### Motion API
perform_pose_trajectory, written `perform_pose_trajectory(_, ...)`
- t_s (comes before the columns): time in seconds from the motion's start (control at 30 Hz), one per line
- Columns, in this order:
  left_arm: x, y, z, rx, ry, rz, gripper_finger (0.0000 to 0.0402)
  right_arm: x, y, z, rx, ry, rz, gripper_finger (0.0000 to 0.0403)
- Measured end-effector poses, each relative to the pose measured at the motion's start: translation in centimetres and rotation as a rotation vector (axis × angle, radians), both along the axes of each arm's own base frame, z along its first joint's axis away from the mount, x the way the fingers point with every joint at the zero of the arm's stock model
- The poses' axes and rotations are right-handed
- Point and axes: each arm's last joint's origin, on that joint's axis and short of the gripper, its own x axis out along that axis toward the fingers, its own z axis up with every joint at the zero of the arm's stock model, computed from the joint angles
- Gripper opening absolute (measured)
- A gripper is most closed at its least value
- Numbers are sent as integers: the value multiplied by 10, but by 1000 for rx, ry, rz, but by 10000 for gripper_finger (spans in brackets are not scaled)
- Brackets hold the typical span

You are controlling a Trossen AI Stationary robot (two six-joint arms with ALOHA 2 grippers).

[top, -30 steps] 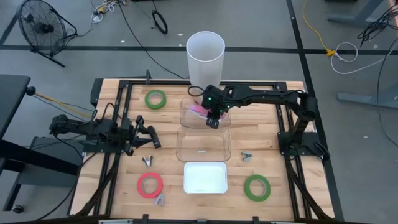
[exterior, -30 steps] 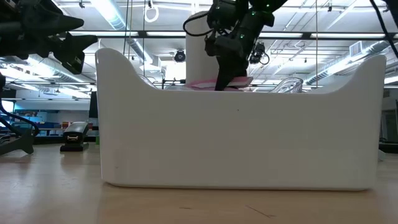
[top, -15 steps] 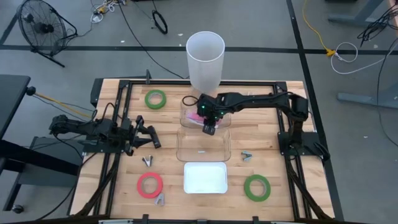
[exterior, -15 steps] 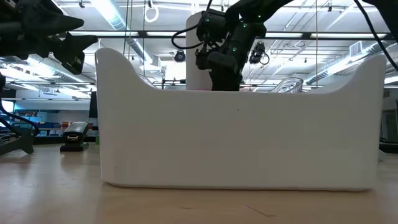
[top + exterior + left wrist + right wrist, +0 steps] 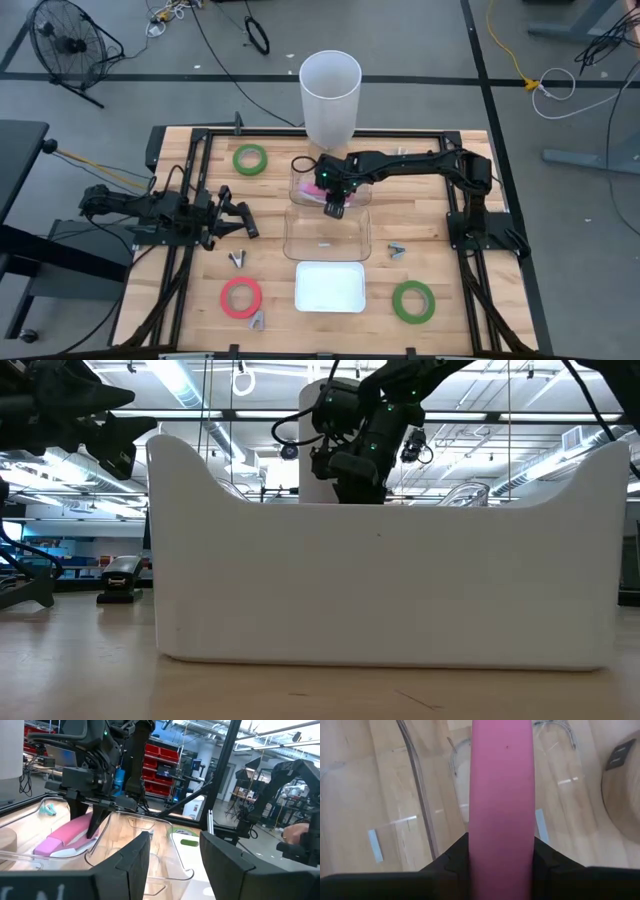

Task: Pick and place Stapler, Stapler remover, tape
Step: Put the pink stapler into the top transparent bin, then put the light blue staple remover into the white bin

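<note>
The pink stapler (image 5: 502,790) with its pale underside (image 5: 62,851) is inside the far clear tray (image 5: 300,172) at the table's far middle. My right gripper (image 5: 336,203) is shut on it and reaches down into that tray; it also shows in the left wrist view (image 5: 87,817). In the low view the white bin (image 5: 380,580) hides the stapler and the fingertips. My left gripper (image 5: 243,220) is open and empty over the table's left side. My right gripper pinches the stapler's two long sides (image 5: 475,845) between its two fingers (image 5: 452,862), which lie across the stapler. The fingers come from above, pointing down. The stapler sits tilted, its far end (image 5: 47,847) low in the clear tray; whether it rests on the floor I cannot tell.
A second clear tray (image 5: 327,235) and a white tray (image 5: 330,285) lie nearer. A tall white cylinder (image 5: 330,90) stands behind. Green tape rolls (image 5: 250,158) (image 5: 413,300), a red roll (image 5: 241,296) and small staple removers (image 5: 237,258) (image 5: 397,250) lie on the table.
My right gripper has gone down with the stapler. The stapler showed above the white bin's rim in the low view and has now sunk behind it, down into the far clear tray.
</note>
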Motion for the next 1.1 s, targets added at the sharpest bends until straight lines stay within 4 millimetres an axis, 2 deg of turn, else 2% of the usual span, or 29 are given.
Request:
perform_pose_trajectory(0.13, 0, 0, 0, 0, 0, 0, 177, -1, -1, 0, -47, 12, -21, 125)
perform_pose_trajectory(0.33, 0, 0, 0, 0, 1, 0, 177, -1, -5, 0, -82, 16, -91, 249)
perform_pose_trajectory(0.43, 0, 0, 0, 0, 1, 0, 177, -1, -6, 0, -91, 17, -101, 276)
perform_pose_trajectory(0.53, 0, 0, 0, 0, 1, 0, 177, -2, -7, 0, -126, 29, -120, 274)
perform_pose_trajectory(0.73, 0, 0, 0, 0, 2, 0, 177, -7, -6, 10, -125, 22, -145, 240)
perform_pose_trajectory(0.93, 0, 0, 0, -1, 4, 10, 177, -27, -3, 51, -143, -44, -168, 203)
perform_pose_trajectory(1.1, 0, 0, -1, -1, 6, 15, 177, -59, 3, 87, -162, -45, -212, 183)
